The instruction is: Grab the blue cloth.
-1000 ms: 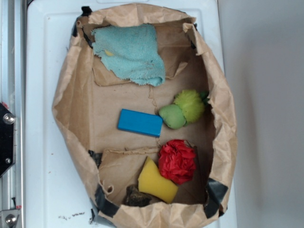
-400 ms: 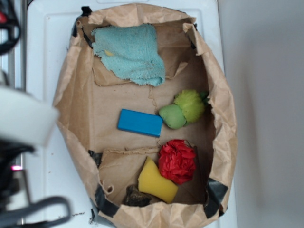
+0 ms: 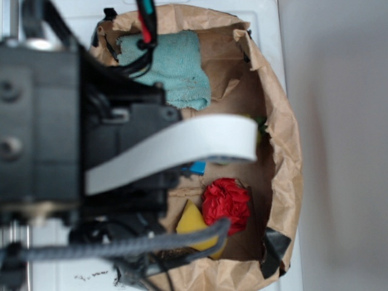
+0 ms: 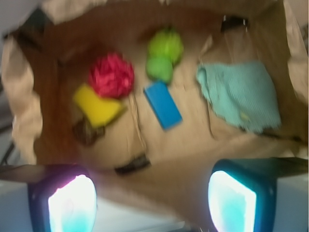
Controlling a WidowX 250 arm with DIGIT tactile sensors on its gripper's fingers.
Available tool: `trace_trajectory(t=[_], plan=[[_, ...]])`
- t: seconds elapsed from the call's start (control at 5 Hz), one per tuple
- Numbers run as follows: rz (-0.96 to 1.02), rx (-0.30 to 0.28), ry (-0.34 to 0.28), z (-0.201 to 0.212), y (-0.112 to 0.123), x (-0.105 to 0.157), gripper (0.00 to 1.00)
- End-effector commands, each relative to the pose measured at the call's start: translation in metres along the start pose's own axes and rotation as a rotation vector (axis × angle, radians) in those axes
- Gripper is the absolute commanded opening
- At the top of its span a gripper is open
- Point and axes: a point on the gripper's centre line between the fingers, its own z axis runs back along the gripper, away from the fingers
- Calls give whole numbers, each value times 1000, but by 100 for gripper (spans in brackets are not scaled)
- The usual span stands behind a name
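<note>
Though the arm hides part of the blue cloth, the tool gapes empty.

teal-blue cloth | bright blue block | red pom-pom | yellow sponge | brown paper bag

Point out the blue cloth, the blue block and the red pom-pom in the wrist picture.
blue cloth [image 4: 239, 94], wrist view, middle of the towel.
blue block [image 4: 163, 104], wrist view, centre of its top face.
red pom-pom [image 4: 111, 76], wrist view, middle of the ruffled ball.
</note>
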Motion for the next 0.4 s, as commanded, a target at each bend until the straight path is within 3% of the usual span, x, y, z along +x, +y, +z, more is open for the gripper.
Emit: trace_trajectory(t=[0.0,0.2], plan=[[356,-23,-99,-14,5,24,100],[532,12,-123,-21,9,28,100]])
